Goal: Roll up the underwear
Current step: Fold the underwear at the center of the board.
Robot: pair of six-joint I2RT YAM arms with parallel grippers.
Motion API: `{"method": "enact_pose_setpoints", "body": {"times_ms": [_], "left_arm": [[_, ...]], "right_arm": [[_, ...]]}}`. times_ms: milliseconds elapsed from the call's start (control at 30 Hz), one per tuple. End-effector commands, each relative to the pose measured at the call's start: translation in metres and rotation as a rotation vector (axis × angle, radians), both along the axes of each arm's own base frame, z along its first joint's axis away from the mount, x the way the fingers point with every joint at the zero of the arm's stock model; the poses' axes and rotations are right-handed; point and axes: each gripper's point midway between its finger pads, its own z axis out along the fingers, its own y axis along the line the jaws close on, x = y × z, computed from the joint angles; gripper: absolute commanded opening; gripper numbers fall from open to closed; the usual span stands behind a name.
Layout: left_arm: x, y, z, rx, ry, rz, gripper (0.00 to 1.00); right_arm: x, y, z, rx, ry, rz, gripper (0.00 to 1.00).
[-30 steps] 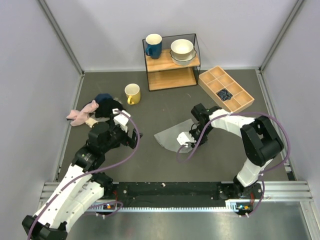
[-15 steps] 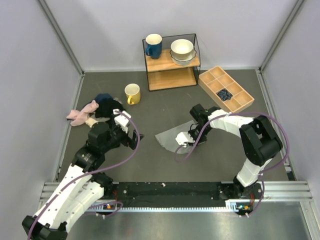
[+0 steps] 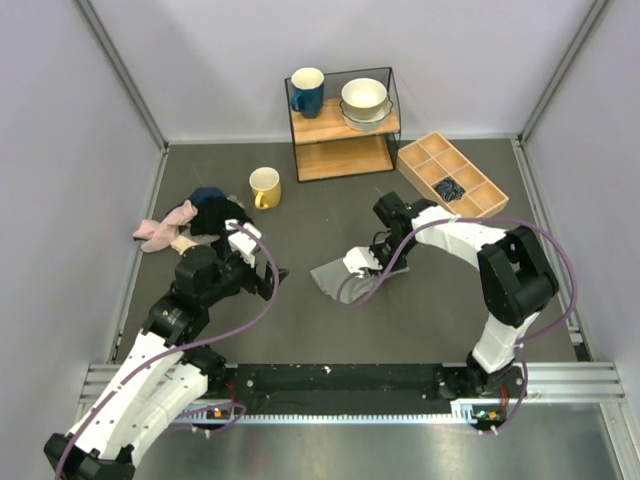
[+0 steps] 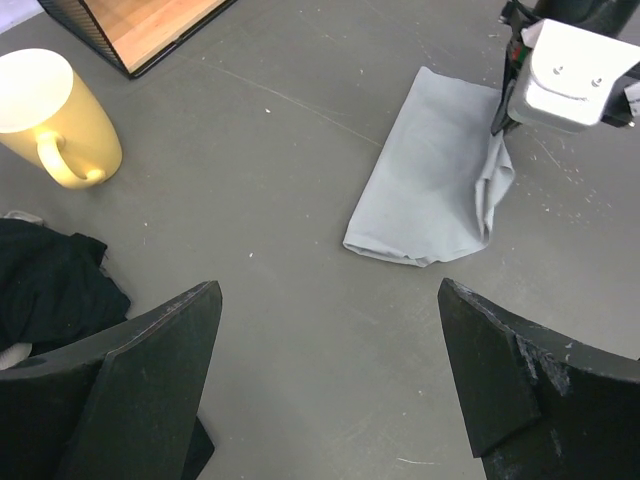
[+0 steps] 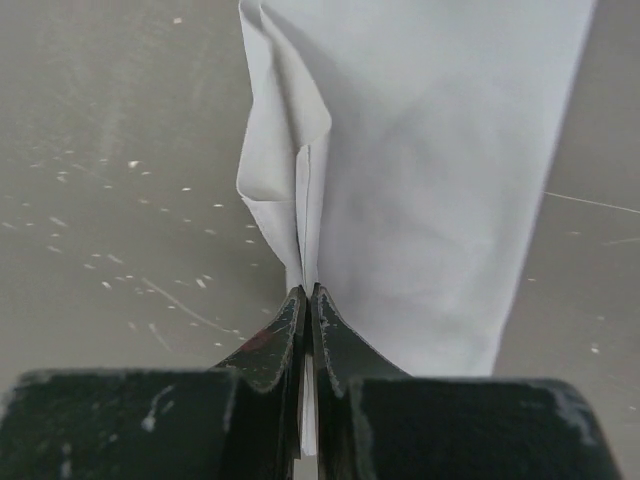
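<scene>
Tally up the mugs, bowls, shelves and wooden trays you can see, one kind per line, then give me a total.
Mugs: 2, the blue mug and the yellow mug
Bowls: 2, stacked
Shelf: 1
Tray: 1
Total: 6

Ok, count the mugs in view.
2. A yellow mug stands on the table, left of the shelf; a dark blue mug sits on its top board beside the bowls. None looks hidden.
</scene>
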Motion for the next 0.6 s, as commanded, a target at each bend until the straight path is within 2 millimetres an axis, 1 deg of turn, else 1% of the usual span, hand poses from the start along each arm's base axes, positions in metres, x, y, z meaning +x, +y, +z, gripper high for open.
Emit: {"method": "enact_pose_setpoints", "body": {"times_ms": [0, 33, 67, 100, 133, 233, 300, 467, 567], "left_arm": [[0.002, -0.003, 0.011, -0.020, -0.053, -0.015, 0.95], [0.002, -0.003, 0.011, -0.020, -0.055, -0.017, 0.95], [0.002, -0.003, 0.011, -0.020, -0.053, -0.015, 0.95], [0.002, -0.003, 0.010, -0.019, -0.050, -0.016, 0.95], [0.002, -0.003, 0.009, -0.017, -0.052, -0.017, 0.95], [0.002, -0.003, 0.011, -0.018, -0.057, -0.016, 0.95], [0.002, -0.003, 0.010, -0.019, -0.054, -0.015, 0.95], [0.002, -0.004, 0.009, -0.019, -0.051, -0.021, 0.95], [0.002, -0.004, 0.008, -0.018, -0.048, -0.023, 0.95]], "right_arm": [[0.010, 0.016, 0.012, 0.016, 0.019, -0.007, 0.01], [0.018, 0.022, 0.017, 0.028, 0.004, -0.009, 0.01], [0.021, 0.023, 0.018, 0.027, -0.002, -0.011, 0.01], [0.024, 0.024, 0.014, 0.017, 0.010, -0.018, 0.02], [0.030, 0.027, 0.017, 0.019, -0.002, -0.020, 0.02], [0.042, 0.031, 0.015, 0.005, -0.009, -0.030, 0.02], [0.049, 0.035, 0.017, 0.006, -0.019, -0.037, 0.03], [0.060, 0.037, 0.013, -0.013, -0.023, -0.059, 0.06], [0.067, 0.042, 0.013, -0.009, -0.016, -0.098, 0.20]]}}
